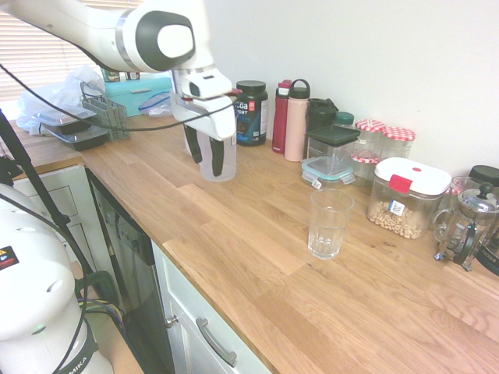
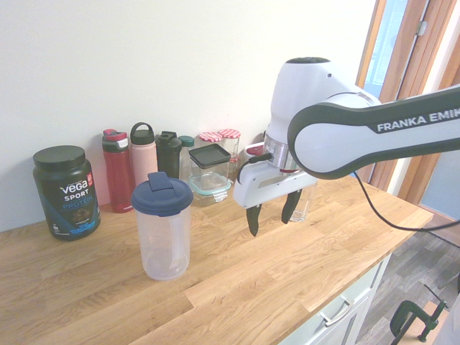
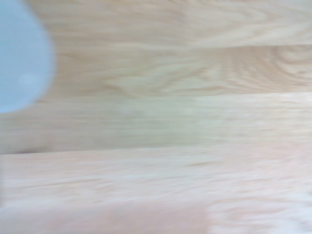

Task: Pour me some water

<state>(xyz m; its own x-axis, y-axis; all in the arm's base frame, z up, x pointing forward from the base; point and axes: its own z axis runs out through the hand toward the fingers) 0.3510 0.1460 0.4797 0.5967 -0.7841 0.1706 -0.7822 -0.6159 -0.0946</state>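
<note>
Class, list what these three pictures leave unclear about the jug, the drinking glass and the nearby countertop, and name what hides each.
- Jug: in the first exterior view the open gripper stands in front, hiding its lid and handle.
- Water in the jug: not discernible in either exterior view.
- Glass: in the second exterior view, mostly hidden behind the gripper.
- Wrist view: blurred; only wooden countertop and a pale blue shape cut by the edge.
</note>
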